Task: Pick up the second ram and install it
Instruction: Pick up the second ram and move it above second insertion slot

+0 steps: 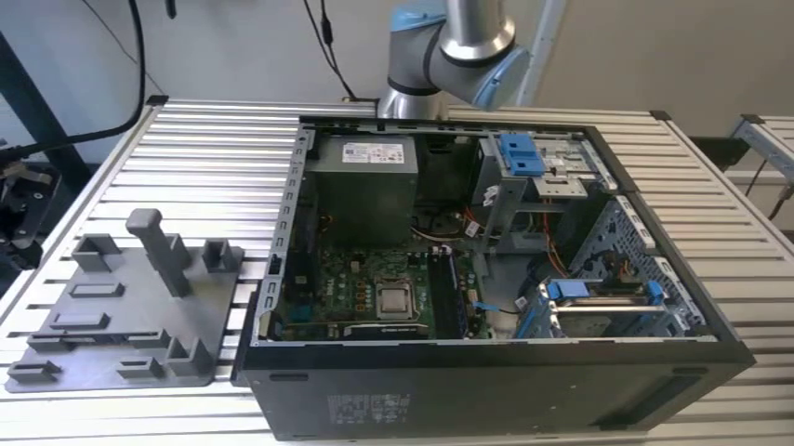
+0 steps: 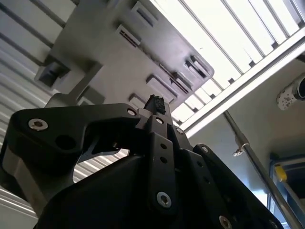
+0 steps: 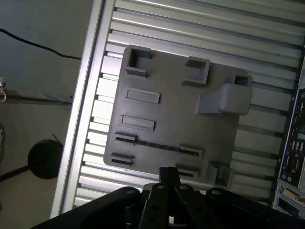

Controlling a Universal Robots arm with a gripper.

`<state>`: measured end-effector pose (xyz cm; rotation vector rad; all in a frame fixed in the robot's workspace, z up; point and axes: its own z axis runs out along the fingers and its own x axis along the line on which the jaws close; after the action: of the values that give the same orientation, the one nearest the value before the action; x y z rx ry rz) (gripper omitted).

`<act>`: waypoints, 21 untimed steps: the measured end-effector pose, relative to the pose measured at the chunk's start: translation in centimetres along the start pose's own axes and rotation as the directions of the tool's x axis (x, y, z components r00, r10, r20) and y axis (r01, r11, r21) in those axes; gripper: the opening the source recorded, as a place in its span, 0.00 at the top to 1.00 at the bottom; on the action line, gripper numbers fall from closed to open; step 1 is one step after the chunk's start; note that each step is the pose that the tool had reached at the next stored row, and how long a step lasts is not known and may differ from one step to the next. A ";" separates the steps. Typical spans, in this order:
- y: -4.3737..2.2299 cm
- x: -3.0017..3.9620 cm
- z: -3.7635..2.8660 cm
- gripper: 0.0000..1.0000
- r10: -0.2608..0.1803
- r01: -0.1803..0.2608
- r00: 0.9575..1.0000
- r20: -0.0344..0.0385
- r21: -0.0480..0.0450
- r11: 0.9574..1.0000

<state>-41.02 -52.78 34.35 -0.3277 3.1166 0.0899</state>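
Holder tray point(image 3: 176, 114) is showing matt grey plastic. Worktop point(image 1: 211, 158) is gleaming as ribbed bare metal. Hand point(image 2: 155, 104) is looking matt black, its screw heads point(image 2: 38, 124) shining. Case point(image 1: 496, 390) is showing dark matt metal.

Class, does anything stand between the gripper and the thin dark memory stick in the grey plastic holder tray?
Nothing visible does: in the first wrist view, only open air separates the gripper from the thin dark memory stick slotted in the grey plastic holder tray.
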 end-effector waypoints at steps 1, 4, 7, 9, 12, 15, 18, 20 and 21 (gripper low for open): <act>0.00 0.00 0.00 0.89 -0.014 0.014 1.000 -0.001 0.000 1.000; 0.00 0.00 0.00 0.89 -0.062 0.062 0.998 -0.003 -0.001 0.998; 0.00 0.00 0.00 0.89 -0.109 0.109 0.994 -0.006 -0.002 0.994; 0.00 0.00 0.00 0.89 -0.138 0.138 0.990 -0.007 -0.002 0.990; 0.00 0.00 0.00 0.89 -0.185 0.185 0.983 -0.009 -0.003 0.983; 0.00 0.00 0.00 0.89 -0.224 0.224 0.975 -0.010 -0.004 0.975; -0.01 -0.02 0.00 0.89 -0.250 0.250 0.968 -0.012 -0.004 0.968; -0.01 -0.03 0.00 0.89 -0.272 0.272 0.962 -0.013 -0.005 0.962; -0.01 -0.03 0.00 0.89 -0.284 0.284 0.959 -0.014 -0.005 0.959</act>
<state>-40.99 -52.78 34.35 -0.7737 3.0431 0.0902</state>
